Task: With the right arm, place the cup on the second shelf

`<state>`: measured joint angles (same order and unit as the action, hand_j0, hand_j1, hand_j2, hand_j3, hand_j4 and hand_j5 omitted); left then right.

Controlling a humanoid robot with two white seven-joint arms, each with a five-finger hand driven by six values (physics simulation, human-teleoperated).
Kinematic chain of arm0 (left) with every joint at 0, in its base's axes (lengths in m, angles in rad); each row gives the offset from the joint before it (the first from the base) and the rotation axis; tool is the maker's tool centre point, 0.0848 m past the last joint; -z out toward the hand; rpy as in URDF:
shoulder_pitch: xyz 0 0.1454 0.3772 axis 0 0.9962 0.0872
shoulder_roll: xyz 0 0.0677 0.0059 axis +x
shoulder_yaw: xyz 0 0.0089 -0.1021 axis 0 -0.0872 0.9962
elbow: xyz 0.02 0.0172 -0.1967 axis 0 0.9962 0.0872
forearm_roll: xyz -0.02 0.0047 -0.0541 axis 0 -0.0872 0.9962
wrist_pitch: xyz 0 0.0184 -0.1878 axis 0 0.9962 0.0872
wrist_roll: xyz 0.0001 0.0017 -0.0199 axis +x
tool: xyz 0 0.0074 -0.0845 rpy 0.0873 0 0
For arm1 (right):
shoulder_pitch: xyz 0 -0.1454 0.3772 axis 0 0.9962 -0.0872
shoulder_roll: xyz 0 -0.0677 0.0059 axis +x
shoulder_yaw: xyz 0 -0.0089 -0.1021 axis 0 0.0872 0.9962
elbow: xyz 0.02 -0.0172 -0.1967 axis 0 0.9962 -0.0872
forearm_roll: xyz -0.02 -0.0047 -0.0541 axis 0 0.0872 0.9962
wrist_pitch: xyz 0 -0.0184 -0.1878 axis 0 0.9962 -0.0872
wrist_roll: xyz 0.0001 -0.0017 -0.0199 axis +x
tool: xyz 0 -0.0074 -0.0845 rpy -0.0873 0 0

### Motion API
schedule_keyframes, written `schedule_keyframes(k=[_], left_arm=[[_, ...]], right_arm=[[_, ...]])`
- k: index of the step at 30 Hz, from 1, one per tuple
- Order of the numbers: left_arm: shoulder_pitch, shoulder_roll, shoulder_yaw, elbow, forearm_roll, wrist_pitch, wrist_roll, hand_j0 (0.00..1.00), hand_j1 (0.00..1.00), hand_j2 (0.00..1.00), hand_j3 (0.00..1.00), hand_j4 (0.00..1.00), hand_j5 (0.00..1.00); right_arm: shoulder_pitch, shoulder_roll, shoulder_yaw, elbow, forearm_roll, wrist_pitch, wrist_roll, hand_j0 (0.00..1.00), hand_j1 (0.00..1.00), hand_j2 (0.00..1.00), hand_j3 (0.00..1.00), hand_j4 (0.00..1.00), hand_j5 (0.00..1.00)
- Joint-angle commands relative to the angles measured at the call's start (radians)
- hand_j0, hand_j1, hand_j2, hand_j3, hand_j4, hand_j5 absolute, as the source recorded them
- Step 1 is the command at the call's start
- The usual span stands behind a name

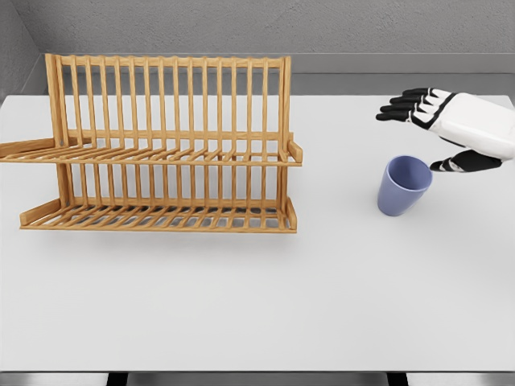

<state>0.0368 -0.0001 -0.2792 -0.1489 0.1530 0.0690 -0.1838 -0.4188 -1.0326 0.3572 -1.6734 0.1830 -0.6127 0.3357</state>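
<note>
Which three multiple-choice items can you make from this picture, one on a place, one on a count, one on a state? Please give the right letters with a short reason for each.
1. Where does the cup stand?
A. On the table, to the right of the rack
B. On the lower shelf
C. On the upper shelf

2. How many shelves does the wooden rack have?
A. One
B. Two
C. Four

3. In what state is the right hand?
A. Closed around the cup
B. Open, holding nothing
C. Holding the rack

Answers:
1 A: the cup stands on the white table, apart from the rack.
2 B: one slatted shelf lies above another.
3 B: its fingers are stretched out above the cup, and only the thumb is near the rim.
</note>
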Motion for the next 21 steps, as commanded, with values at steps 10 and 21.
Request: schedule_keyframes(k=[10,21], left_arm=[[0.0,0.0,0.0,0.0,0.0,0.0,0.0,1.0,1.0,1.0,1.0,1.0,1.0],[0.0,0.0,0.0,0.0,0.0,0.0,0.0,1.0,1.0,1.0,1.0,1.0,1.0]], right_arm=[[-0.054,-0.02,-0.043,-0.002,-0.014,0.002,0.275,1.0,1.0,1.0,1.0,1.0,1.0],[-0.179,0.028,0.184,0.116,-0.01,0.002,0.275,1.0,1.0,1.0,1.0,1.0,1.0]])
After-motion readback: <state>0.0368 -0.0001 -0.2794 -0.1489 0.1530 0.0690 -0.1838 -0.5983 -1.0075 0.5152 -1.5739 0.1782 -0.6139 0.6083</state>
